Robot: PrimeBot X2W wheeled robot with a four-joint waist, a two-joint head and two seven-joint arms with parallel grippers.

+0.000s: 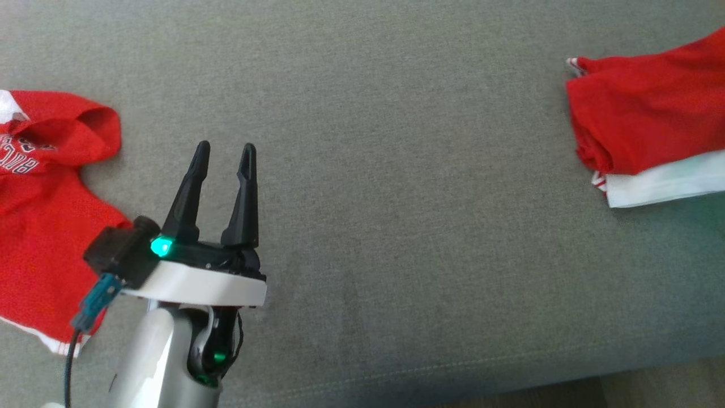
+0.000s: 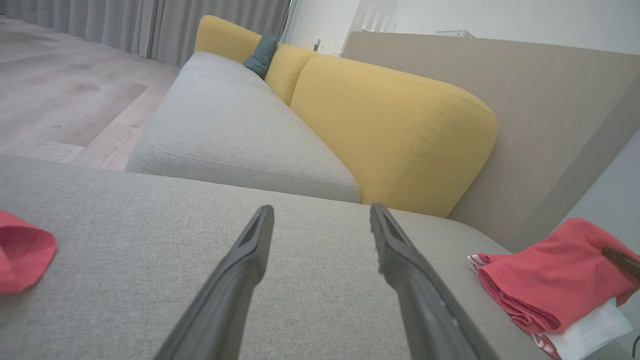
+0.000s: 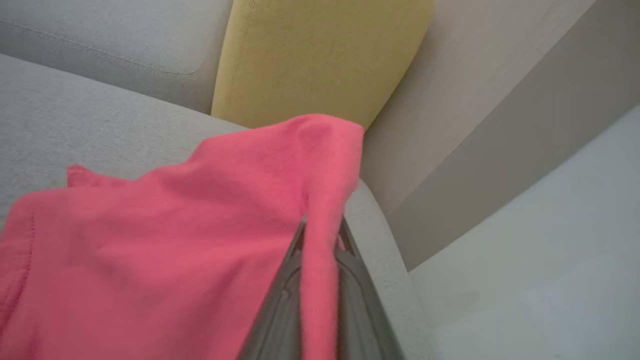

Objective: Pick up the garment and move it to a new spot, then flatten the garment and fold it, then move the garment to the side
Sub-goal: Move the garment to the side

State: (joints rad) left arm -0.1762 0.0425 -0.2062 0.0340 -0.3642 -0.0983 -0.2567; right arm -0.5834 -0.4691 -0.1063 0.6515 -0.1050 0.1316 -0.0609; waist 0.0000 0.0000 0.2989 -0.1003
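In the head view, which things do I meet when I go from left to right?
The red mesh jersey with lettering → the left gripper, fingers open → the folded red garment.

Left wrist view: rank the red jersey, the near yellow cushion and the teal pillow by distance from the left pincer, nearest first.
1. Red jersey: low left, on the grey surface under the left pincer.
2. Yellow cushion: ahead, slightly right.
3. Teal pillow: far back on the sofa.
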